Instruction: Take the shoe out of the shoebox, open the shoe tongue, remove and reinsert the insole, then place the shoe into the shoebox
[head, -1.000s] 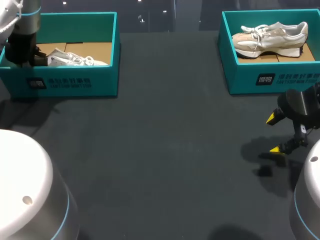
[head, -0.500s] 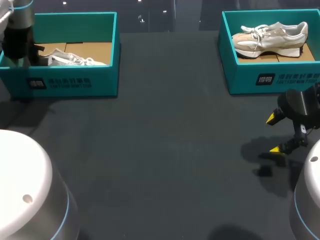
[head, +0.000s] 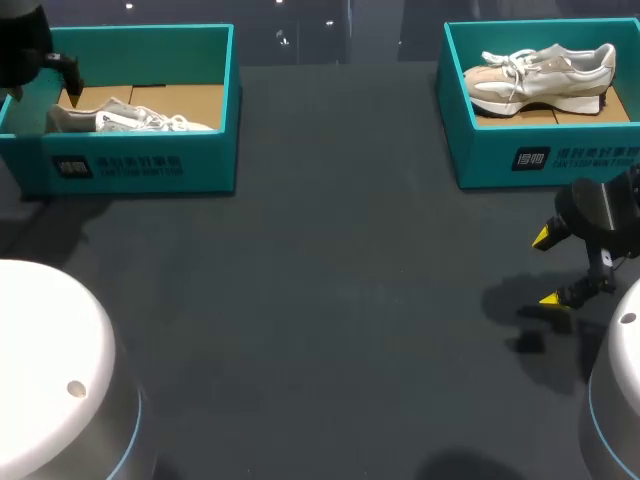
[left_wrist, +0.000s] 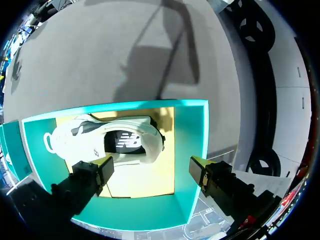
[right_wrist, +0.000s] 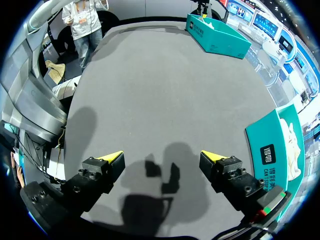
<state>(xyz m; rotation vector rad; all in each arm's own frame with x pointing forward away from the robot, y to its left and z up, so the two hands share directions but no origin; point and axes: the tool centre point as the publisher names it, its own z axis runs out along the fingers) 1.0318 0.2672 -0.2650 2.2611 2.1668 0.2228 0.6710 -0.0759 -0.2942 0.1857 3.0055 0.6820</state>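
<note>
Dark tabletop (head: 330, 300); left tool (left_wrist: 151, 164) spread wide above shoe (left_wrist: 125, 142), right tool (right_wrist: 161, 156) wide, empty.

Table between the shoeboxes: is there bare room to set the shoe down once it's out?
Yes. The table is bare from the left shoebox across to the right shoebox and in front of both. Tight spots: inside the left shoebox, where the white shoe lies below the left gripper, and around the right gripper.

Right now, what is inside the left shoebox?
In the left shoebox, one white shoe lies on the brown cardboard floor, with the open left gripper above it. The floor under the shoe is covered, and the insole can be seen.
</note>
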